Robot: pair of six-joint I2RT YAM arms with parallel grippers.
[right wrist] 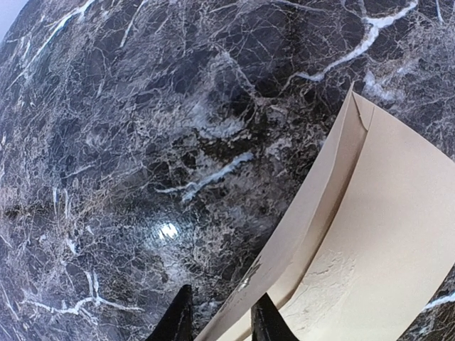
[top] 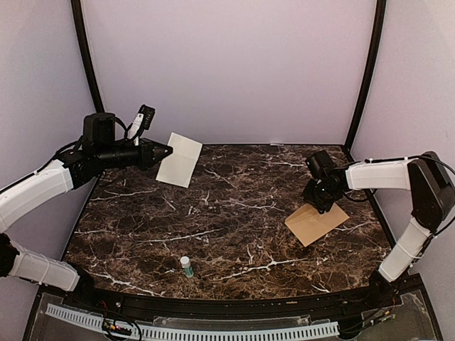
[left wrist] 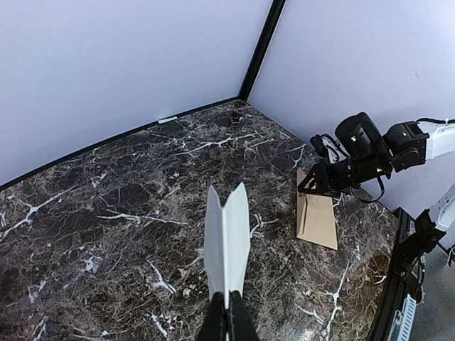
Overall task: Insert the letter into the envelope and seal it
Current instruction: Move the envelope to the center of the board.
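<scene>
My left gripper (top: 167, 150) is raised over the back left of the marble table (top: 213, 227), shut on the edge of the white folded letter (top: 179, 160). In the left wrist view the letter (left wrist: 227, 241) stands out from the closed gripper (left wrist: 229, 312) with its fold facing me. The tan envelope (top: 318, 224) lies flat at the right. My right gripper (top: 318, 202) is down at its far edge. In the right wrist view the envelope (right wrist: 384, 234) shows its lifted flap edge running between the open gripper (right wrist: 220, 320), whose jaws stand a little apart around it.
A small green bottle with a white cap (top: 186, 266) stands near the front middle of the table. Pale walls and two black corner posts (top: 367, 71) close in the back. The right arm (left wrist: 384, 153) shows across the left wrist view.
</scene>
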